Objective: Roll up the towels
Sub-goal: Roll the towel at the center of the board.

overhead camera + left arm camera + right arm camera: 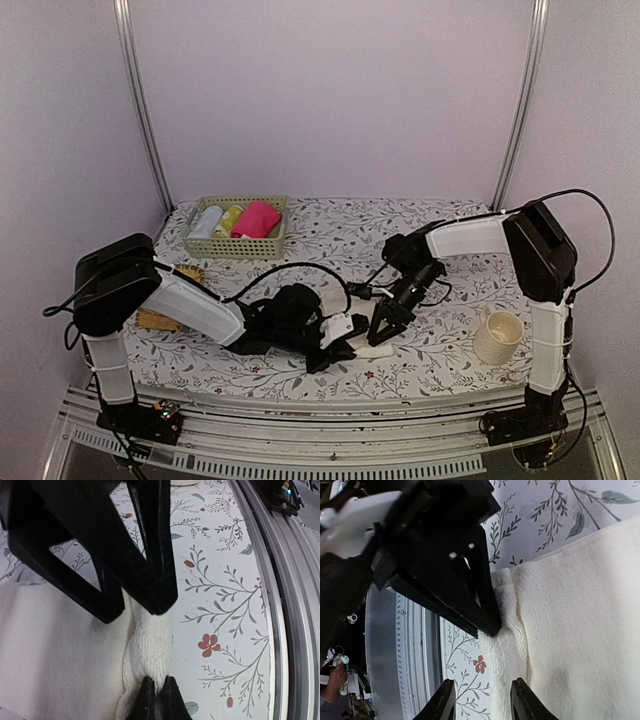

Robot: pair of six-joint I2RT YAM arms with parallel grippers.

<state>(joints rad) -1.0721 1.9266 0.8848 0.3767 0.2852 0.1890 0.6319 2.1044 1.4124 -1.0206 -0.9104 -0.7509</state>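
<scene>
We have left gripper [157, 700] pinched shut on edge of cream towel [60, 650], low centre of tabletop [440, 225]; right gripper [481, 702] open astride it. Pink towel [257, 218] looks rolled in basket [235, 250], upper left; cream roll barely started.

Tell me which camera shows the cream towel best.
Right wrist: the towel fills half the frame, with its weave and folded edge sharp. Left wrist shows it washed out, its edge pinched by the left gripper. The top view shows only a white scrap.

A basket [236, 251] sits back left on the desk [440, 230]. The small towel [373, 351] lies front centre, a mug [497, 337] right of it, a mat [158, 319] far left
</scene>
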